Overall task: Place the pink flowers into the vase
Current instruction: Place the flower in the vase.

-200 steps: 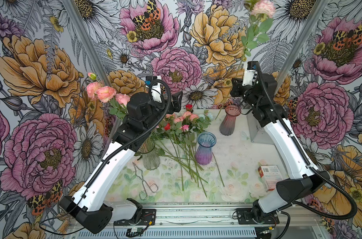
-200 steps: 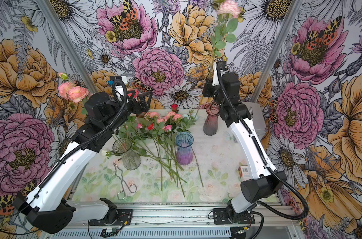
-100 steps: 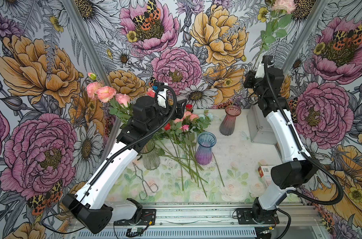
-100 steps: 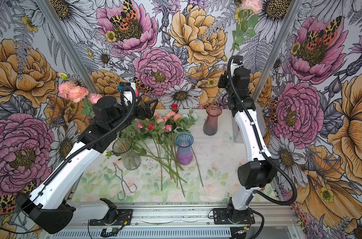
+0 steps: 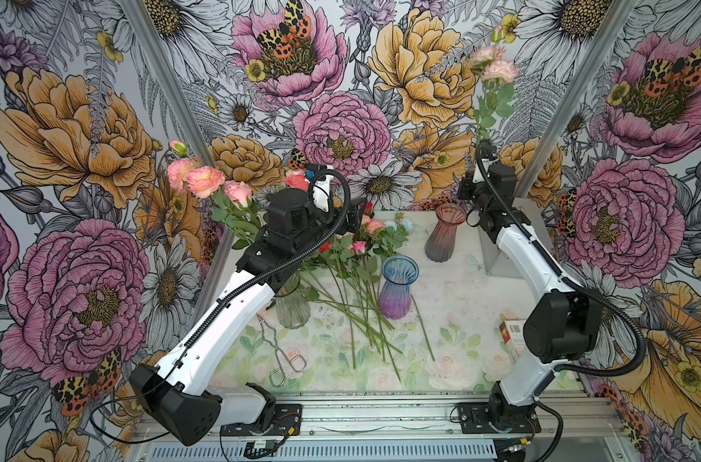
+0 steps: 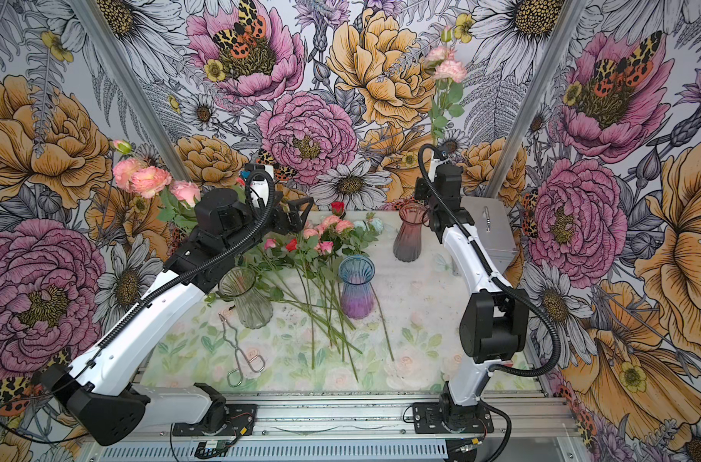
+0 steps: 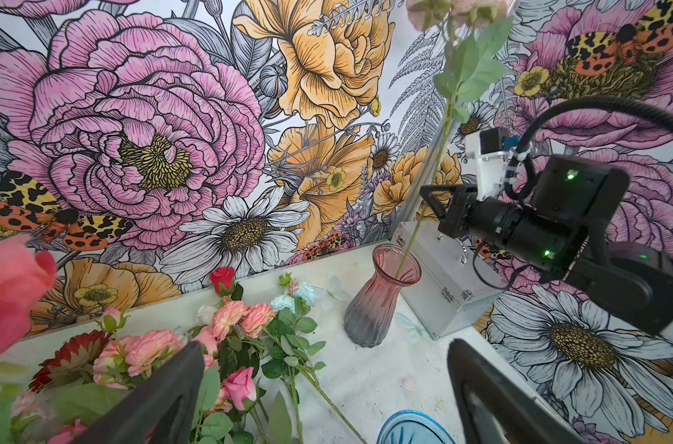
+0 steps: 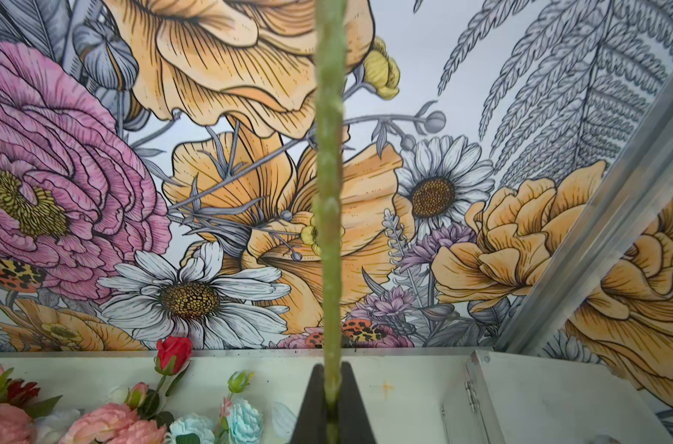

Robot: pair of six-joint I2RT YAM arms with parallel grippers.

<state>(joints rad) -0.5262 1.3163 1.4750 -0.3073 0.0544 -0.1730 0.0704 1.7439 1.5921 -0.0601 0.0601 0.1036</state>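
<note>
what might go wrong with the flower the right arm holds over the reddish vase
1. The right claw pinches the pale pink ruffled flower on its long green stem far below the head, so it may sway and the stem end catch the rim of the rose-tinted ribbed glass vase.
2. Released, the tall stem could lean and tip that narrow vase.

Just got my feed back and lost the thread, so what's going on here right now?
The right gripper is shut on the stem of a pink carnation, held upright with its lower end in the mouth of the rose-tinted vase at the back. The left gripper is open and holds nothing, hovering over the heap of loose flowers. Several pink blooms already stand in the clear vase beside it; the blue-purple vase looks empty.
</note>
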